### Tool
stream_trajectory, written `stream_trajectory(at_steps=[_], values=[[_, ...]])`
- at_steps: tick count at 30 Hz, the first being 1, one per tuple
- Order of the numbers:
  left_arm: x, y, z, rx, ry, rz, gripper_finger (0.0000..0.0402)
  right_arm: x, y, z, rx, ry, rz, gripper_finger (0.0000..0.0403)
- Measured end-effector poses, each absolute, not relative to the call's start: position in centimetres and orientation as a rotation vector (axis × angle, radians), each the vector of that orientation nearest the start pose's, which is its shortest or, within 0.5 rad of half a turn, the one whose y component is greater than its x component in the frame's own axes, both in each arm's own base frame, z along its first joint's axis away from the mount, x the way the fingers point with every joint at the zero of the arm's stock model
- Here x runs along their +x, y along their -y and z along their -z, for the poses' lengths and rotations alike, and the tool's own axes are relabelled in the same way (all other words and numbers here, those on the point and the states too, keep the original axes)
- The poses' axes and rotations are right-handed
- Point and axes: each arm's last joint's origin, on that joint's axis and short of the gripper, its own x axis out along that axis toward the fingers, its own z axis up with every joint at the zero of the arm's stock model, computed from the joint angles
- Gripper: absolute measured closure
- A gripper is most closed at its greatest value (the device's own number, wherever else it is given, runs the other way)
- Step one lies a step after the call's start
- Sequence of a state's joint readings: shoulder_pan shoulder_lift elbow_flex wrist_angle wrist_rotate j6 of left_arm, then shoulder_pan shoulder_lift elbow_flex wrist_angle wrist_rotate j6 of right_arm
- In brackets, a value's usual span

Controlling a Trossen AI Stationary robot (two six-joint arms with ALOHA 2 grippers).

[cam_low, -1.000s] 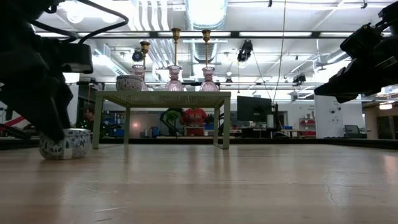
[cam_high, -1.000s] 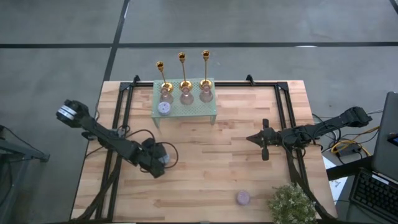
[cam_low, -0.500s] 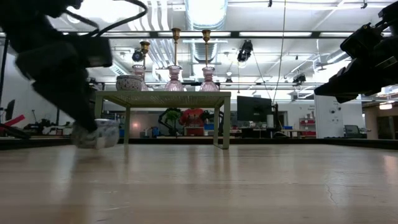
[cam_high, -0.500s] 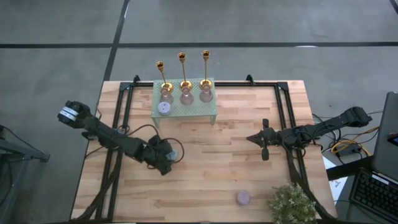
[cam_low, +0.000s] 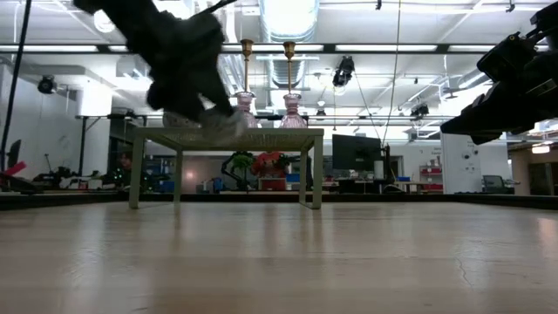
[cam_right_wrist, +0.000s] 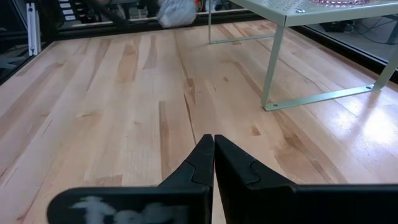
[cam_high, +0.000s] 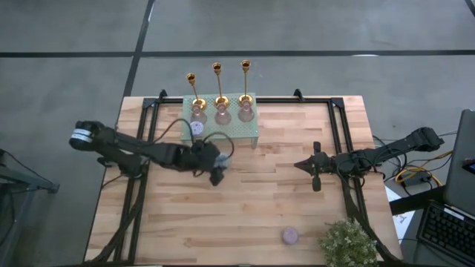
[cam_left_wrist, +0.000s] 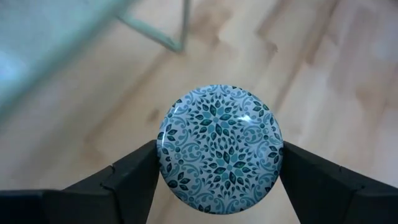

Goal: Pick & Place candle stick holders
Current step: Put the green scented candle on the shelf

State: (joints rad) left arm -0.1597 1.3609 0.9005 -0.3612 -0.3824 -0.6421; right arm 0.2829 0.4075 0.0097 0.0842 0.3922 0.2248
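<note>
My left gripper (cam_high: 217, 166) is shut on a small round blue-patterned holder (cam_left_wrist: 219, 144), in the air just near of the pale green rack (cam_high: 220, 124); the low view shows it blurred (cam_low: 205, 118) at the rack top's height. On the rack stand three gold candlesticks (cam_high: 220, 85), three pinkish glass holders (cam_high: 223, 113) and a round pastel holder (cam_high: 196, 128). Another pastel purple holder (cam_high: 289, 236) sits on the table near the front edge. My right gripper (cam_high: 315, 178) is shut and empty at the right, above the table. My left gripper pinches the blue-patterned holder between its two fingers, one finger (cam_left_wrist: 134, 171) on each of two opposite sides of its round wall (cam_left_wrist: 166, 155). The fingers come slanting down from the table's left. The holder is lifted clear of the table, its round patterned face toward the wrist camera.
A bushy potted plant (cam_high: 347, 243) stands at the table's near right corner. The rack's thin legs (cam_right_wrist: 272, 68) stand on the far middle of the table. Black frame rails (cam_high: 338, 126) run along the table's left, right and far sides.
My left gripper, shut on the blue-patterned holder, has lifted it off the table at the near left. It has carried it up and toward the far right, to the rack's near edge. The holder now hangs clear of the table at rack height.
</note>
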Motion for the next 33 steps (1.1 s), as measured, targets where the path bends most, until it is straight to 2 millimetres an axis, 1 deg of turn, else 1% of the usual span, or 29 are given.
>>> stream_trajectory(at_steps=[7,10,12,17,20,29,33], values=[[28.4,-0.5,-27.7,-0.375,-0.639,-0.545,0.01,11.5,-2.2,-13.9,0.119,-0.282,0.141,0.0394],[28.5,-2.2,-29.0,-0.366,-0.625,-0.585,0.01,11.5,-2.2,-13.9,0.119,-0.282,0.141,0.0394],[28.5,-3.2,-29.5,-0.383,-0.619,-0.609,0.01,11.5,-2.2,-13.9,0.119,-0.282,0.141,0.0394],[28.1,-5.1,-29.1,-0.409,-0.644,-0.649,0.01,11.5,-2.2,-13.9,0.119,-0.282,0.141,0.0394],[28.1,-5.9,-28.8,-0.415,-0.654,-0.678,0.0099,11.5,-2.2,-13.9,0.119,-0.282,0.141,0.0394],[29.0,-6.4,-27.7,-0.356,-0.692,-0.706,0.0099,11.5,-2.2,-13.9,0.119,-0.282,0.141,0.0394],[29.2,-6.5,-27.6,-0.336,-0.695,-0.726,0.0099,11.5,-2.2,-13.9,0.119,-0.282,0.141,0.0394]])
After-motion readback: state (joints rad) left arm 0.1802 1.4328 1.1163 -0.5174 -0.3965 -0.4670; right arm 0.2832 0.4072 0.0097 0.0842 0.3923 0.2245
